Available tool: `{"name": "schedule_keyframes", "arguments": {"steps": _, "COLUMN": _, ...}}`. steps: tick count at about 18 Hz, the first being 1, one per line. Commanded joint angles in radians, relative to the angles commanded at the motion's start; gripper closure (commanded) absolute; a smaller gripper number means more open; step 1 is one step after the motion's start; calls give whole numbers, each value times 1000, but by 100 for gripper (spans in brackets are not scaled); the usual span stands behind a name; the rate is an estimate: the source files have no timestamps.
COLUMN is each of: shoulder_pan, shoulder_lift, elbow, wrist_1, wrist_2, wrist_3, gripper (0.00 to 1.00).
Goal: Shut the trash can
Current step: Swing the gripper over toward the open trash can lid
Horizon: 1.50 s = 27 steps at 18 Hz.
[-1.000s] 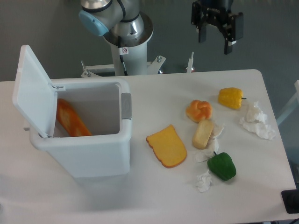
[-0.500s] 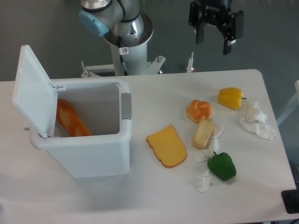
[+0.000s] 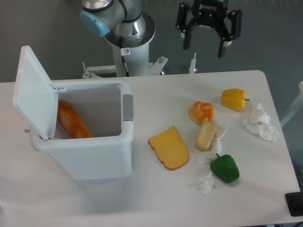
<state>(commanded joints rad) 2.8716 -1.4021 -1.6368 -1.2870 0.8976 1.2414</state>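
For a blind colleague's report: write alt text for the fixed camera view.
A white trash can stands on the left of a white table, its hinged lid open and upright, an orange item inside. The open gripper hangs above the far edge; toy foods and crumpled tissues lie at right.

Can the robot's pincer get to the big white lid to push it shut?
Probably yes. The open pincer hangs high behind the table, and nothing stands between it and the upright flat white plastic lid.

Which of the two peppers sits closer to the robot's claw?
The yellow pepper, at the table's far right; the green pepper lies nearer the front edge, farther from the gripper.
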Motion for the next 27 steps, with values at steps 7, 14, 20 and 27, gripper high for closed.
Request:
{"name": "schedule_keyframes", "arguments": {"steps": 7, "shoulder_pan": -123, "shoulder_lift": -55, "elbow": 83, "wrist_1": 92, "wrist_2": -34, "wrist_3": -400, "gripper": 0}}
{"name": "schedule_keyframes", "arguments": {"steps": 14, "shoulder_pan": -181, "shoulder_lift": -95, "elbow": 120, "wrist_1": 120, "wrist_2": -184, "wrist_3": -620, "gripper": 0}}
{"name": "schedule_keyframes", "arguments": {"steps": 20, "shoulder_pan": -253, "shoulder_lift": -101, "elbow": 126, "wrist_1": 120, "wrist_2": -258, "wrist_3": -770, "gripper": 0}}
{"name": "schedule_keyframes", "arguments": {"steps": 27, "shoulder_pan": -369, "shoulder_lift": -81, "elbow": 123, "wrist_1": 121, "wrist_2": -261, "wrist_3": -872, "gripper": 0}}
